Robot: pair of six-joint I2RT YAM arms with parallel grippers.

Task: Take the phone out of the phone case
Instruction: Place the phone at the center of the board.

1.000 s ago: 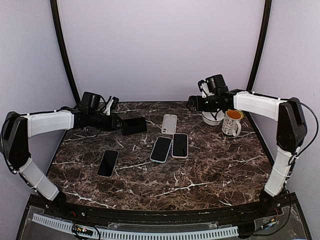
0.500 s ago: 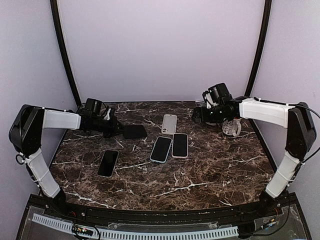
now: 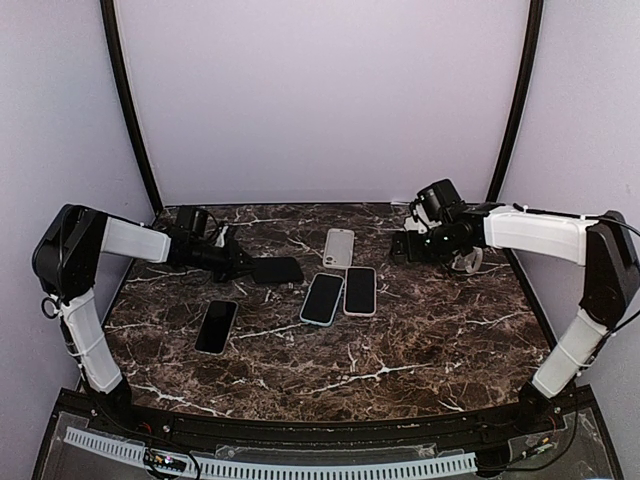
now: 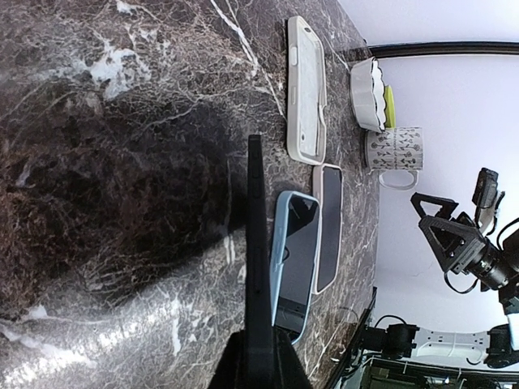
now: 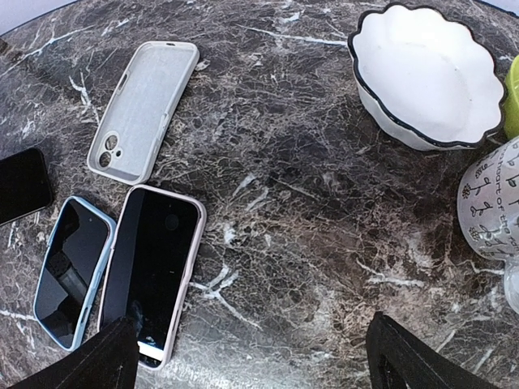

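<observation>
I'm in a lab test booth here: plain lilac walls close in on three sides, two black curved poles frame the back, my arms are bolted at the near edge of a dark marble worktop, a perforated white rail in front.

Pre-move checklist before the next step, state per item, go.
1. Left gripper shut on black phone: ok, clamped at its end.
2. Right gripper open, empty: ok.
3. Blue-cased phone and pale-cased phone flat, screens up, side by side: ok.
4. Empty case open side up, nothing in it: ok.
5. Room around right gripper: not ok, mug and bowl close by.
6. Black phone off the table: cannot tell.
</observation>
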